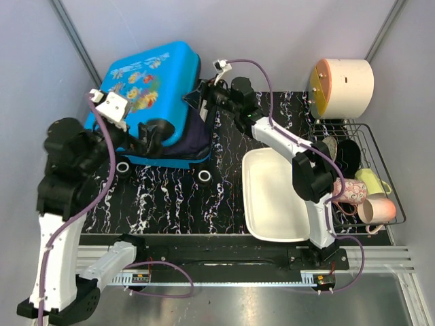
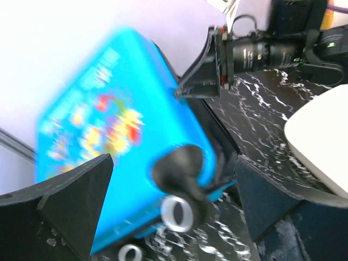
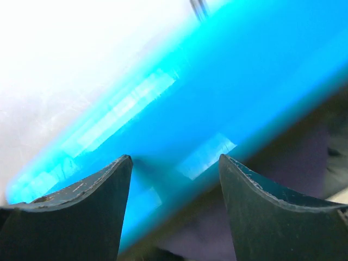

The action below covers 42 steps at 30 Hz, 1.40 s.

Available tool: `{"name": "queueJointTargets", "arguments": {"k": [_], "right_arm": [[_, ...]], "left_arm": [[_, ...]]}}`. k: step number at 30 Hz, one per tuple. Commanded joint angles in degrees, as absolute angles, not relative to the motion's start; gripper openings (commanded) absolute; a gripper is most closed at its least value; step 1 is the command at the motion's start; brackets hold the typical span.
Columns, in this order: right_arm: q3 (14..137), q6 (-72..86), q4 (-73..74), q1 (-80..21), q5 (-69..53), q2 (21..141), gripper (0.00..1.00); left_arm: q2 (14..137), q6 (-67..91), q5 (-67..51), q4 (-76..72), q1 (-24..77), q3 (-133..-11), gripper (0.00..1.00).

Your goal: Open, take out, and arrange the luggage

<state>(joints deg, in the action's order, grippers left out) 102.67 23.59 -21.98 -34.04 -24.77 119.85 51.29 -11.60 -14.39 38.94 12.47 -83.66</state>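
Blue luggage [image 1: 156, 75] lengthwise near-to-far, wheels [image 1: 123, 168] nearest

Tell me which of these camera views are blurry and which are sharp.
Top external view: sharp and evenly lit, the luggage crisp. Left wrist view: motion-smeared, the fish print reduced to coloured blotches. Right wrist view: worst, the luggage shell a soft blue blur with washed-out white above it.

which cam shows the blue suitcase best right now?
Top external: the whole luggage is in frame and sharp, partly open, with its fish print visible. Left wrist gets a large blurred part with the wheels. Right wrist is too close and shows just a blurred blue edge.
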Motion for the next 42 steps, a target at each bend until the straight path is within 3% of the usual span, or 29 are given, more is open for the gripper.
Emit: {"name": "queueJointTargets", "arguments": {"k": [1,3,7,11,15,21,26,29,32,33,34,37,40,42], "right_arm": [[109.76,25.40,-29.62,-37.61,-26.37,120.49,0.74],[111.26,25.40,-29.53,-38.49,-26.72,122.16,0.74],[115.30,25.23,-28.13,-39.29,-26.98,124.71,0.75],[111.90,22.42,-24.79,-38.94,-25.58,121.57,0.78],[100.40,19.43,-23.47,-35.69,-22.59,112.44,0.84],[84.66,12.15,-22.68,-30.59,-16.99,101.19,1.00],[79.11,8.26,-14.78,-27.96,-18.55,97.47,0.99],[76.56,7.73,-11.17,-27.77,-16.62,96.77,0.96],[74.97,7.82,-9.15,-27.77,-14.51,96.85,0.94],[74.80,7.91,-7.92,-27.77,-13.28,96.94,0.93],[74.53,7.56,-7.39,-27.77,-13.10,96.94,0.93],[73.57,6.68,-6.85,-27.77,-13.35,96.94,0.90],[72.52,6.42,-9.39,-27.77,-16.51,97.38,0.87],[72.51,7.82,-13.51,-27.86,-19.33,98.69,0.83]], "left_arm": [[50.79,-28.99,-25.02,45.94,12.83,-93.05,0.99],[53.51,-31.99,-33.27,54.99,13.35,-95.44,0.93],[54.41,-29.36,-33.22,59.42,16.26,-92.66,0.84],[49.05,-28.92,-32.79,53.99,16.52,-79.75,0.84],[47.46,-24.01,-24.53,45.72,18.45,-62.71,0.89],[52.98,-8.81,-16.80,37.36,18.98,-55.29,0.94],[58.44,-4.49,-15.83,34.72,20.21,-53.70,0.94],[63.27,-2.47,-14.42,34.37,20.48,-53.17,0.88],[67.40,-1.76,-13.62,35.15,20.39,-53.79,0.77],[68.11,-1.84,-13.36,35.68,20.48,-54.57,0.68],[68.64,-1.93,-13.45,36.73,20.13,-55.10,0.49],[67.51,-1.32,-20.63,37.79,16.20,-58.87,0.18],[63.64,-0.18,-30.56,36.74,11.27,-65.28,0.01],[61.35,2.54,-35.67,36.39,9.24,-70.54,0.00]]}}
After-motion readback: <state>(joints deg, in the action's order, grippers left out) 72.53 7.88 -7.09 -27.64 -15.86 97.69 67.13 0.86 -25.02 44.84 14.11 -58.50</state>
